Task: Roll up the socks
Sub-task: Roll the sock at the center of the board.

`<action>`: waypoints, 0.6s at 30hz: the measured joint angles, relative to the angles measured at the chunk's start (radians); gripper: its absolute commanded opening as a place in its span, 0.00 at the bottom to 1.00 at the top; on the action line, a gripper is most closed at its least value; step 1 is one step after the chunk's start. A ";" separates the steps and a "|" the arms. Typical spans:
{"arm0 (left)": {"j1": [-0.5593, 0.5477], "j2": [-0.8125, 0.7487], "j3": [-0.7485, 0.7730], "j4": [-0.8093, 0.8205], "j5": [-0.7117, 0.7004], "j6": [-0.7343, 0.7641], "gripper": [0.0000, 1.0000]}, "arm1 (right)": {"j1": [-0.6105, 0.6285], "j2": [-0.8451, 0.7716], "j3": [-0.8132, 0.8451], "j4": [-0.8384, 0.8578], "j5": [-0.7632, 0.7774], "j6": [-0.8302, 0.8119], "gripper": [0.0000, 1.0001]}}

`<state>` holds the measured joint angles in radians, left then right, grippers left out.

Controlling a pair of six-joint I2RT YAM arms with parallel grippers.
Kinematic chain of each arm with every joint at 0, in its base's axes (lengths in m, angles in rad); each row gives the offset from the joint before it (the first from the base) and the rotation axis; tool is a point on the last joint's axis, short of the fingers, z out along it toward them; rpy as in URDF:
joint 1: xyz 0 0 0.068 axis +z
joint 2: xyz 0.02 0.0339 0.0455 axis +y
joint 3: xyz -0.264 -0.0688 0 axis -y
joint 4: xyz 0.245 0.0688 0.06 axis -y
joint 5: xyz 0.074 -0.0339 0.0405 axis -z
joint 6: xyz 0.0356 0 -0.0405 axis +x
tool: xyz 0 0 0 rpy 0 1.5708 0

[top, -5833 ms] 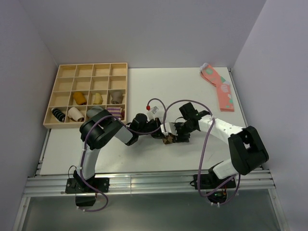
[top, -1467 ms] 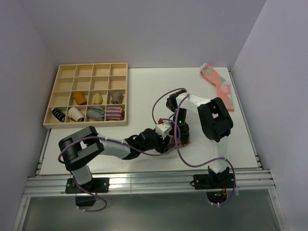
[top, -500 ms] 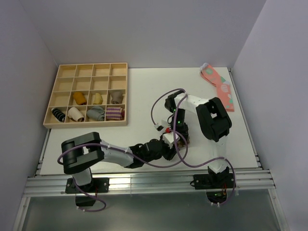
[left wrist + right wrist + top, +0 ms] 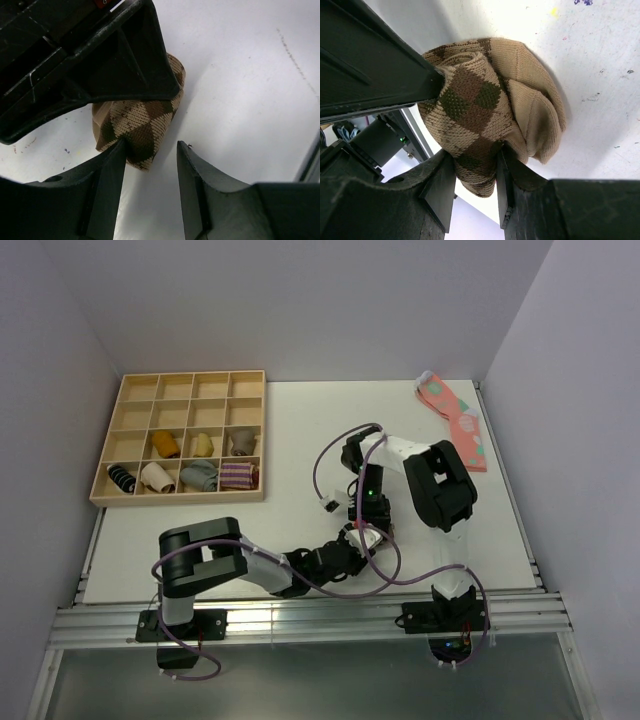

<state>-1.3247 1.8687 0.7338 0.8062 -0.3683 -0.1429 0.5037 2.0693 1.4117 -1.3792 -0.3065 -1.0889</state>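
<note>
The socks (image 4: pixel 485 100) form a tan-and-brown argyle bundle resting on the white table (image 4: pixel 280 430), near its front centre, between the two arms. The right tool (image 4: pixel 474 162) is clenched on a fold of the bundle, with fabric pinched between both fingers. The left tool (image 4: pixel 151 147) is released: its fingers stand apart, one touching the bundle's lower tip, the other apart from it. The wooden compartment tray (image 4: pixel 182 373) lies at the table's far left. The pink socks (image 4: pixel 455 420) lie at the far right.
</note>
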 measured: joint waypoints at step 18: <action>-0.064 0.140 0.029 0.180 -0.173 0.140 0.49 | -0.005 0.056 0.029 -0.063 0.003 0.018 0.29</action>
<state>-1.3884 2.0087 0.7628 0.9859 -0.5415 -0.0025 0.4992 2.1254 1.4410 -1.4422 -0.3035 -1.0706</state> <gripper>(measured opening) 0.490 0.394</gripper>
